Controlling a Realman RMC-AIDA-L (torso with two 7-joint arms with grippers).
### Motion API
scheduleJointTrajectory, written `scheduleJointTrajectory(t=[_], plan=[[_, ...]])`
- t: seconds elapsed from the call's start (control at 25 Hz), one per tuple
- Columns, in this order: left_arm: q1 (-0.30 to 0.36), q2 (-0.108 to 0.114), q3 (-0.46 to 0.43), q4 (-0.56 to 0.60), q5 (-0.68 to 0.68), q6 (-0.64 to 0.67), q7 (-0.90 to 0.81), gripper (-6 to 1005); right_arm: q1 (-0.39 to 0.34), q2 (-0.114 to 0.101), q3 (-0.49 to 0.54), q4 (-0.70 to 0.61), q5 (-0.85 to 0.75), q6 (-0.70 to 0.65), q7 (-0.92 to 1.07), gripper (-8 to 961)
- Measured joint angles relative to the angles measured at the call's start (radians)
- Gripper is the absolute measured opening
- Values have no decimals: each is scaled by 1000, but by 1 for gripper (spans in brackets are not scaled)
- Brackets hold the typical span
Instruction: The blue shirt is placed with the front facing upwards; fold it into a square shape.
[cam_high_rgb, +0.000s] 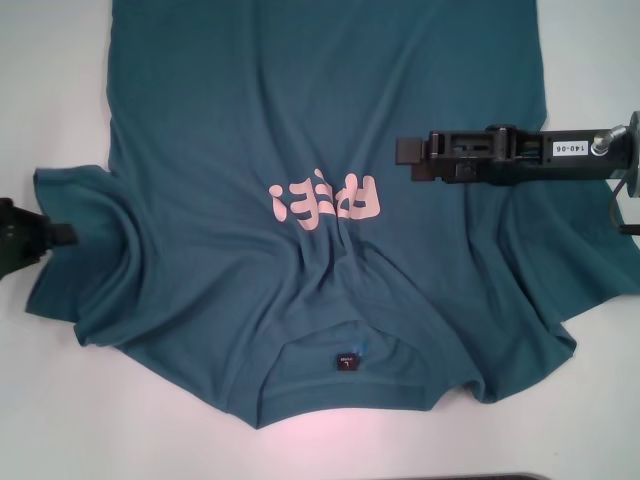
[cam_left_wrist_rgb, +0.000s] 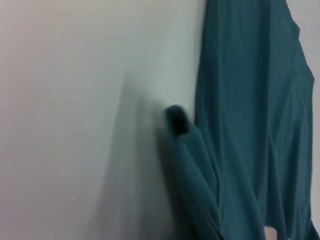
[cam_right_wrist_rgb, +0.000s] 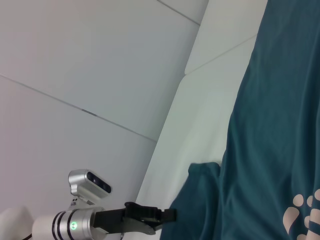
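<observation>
Left gripper (cam_high_rgb: 68, 236): at the outer edge of the shirt's left sleeve, low over the table; seen from the right wrist, its slim black fingers (cam_right_wrist_rgb: 150, 216) meet the sleeve hem, pinching it as they close.
Right gripper (cam_high_rgb: 402, 151): hovering above the shirt's chest, just beside the lettering, pointing toward the robot's left; nothing between the tips, but whether they are parted or closed cannot be told.
Blue shirt (cam_high_rgb: 250, 120): spread front up on the white table (cam_high_rgb: 50, 100), collar nearest the robot, left sleeve (cam_high_rgb: 80, 260) bunched and wrinkled.
Pink lettering (cam_high_rgb: 325, 198): centre chest, inverted from the head view.
Neck label (cam_high_rgb: 344, 360): inside the collar.
Step in hand: likely straightening the shirt, starting at the left sleeve.
Next move calls for: a firm hold on the sleeve, then pulling it outward to straighten it without dragging the body.
</observation>
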Motion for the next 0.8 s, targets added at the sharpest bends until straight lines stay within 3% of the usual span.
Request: scheduleJointTrajectory(t=[0.08,0.32,0.8], plan=[[9,12,-2,-10,0,1,-1,20,-1,0,0,0,0,0,1,853],[17,64,3,-19,8,-8,-1,14,2,-1,0,0,-1,-1,5,853],[-69,90,16,-120,152,26,-52,15,10,-1,-1,0,-7,-2,12,853]])
